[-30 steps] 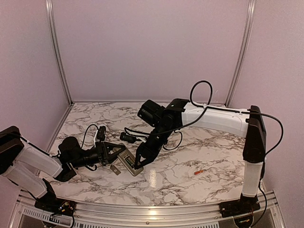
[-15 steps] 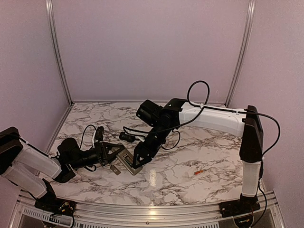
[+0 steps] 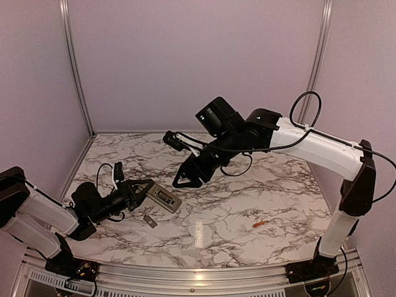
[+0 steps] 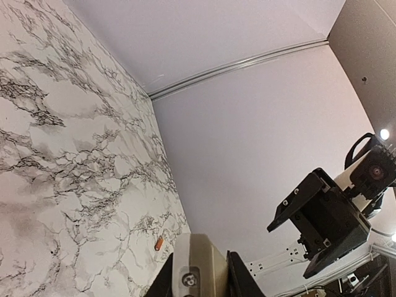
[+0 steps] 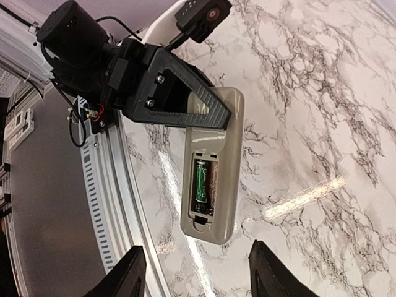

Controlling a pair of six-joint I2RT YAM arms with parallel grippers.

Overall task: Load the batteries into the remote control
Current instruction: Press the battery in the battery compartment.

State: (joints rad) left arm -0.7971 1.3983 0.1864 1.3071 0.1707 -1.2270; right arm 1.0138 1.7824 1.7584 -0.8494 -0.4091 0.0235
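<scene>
While the left gripper (image 3: 147, 190) is clenched on one end of the remote control (image 3: 166, 199), the handset is held above the marble table (image 3: 278, 185) with its grey-beige back turned up. The right wrist view shows a dark green battery (image 5: 204, 185) seated lengthwise in the open battery recess (image 5: 201, 215), toward the remote's free end. One black triangular finger of the left gripper lies across the opposite end and hides that part of the back.

Up and slightly to the right of the remote, the right gripper (image 3: 184, 180) hangs above the table, apart from the handset. Its fingers (image 5: 131, 272) are partly open with nothing between them.

A small flat grey cover piece (image 3: 150, 221) rests on the marble just in front of the remote, on the near side and close to the left gripper. The orange-red battery (image 3: 258, 224) lies alone well to the right of the remote, nearer the right arm's base.

From the left wrist camera, the remote's gripped end and the two fingers block the bottom edge. The orange-red battery shows as a small speck beyond them, and the right arm (image 4: 325, 219) looms above on the right.
</scene>
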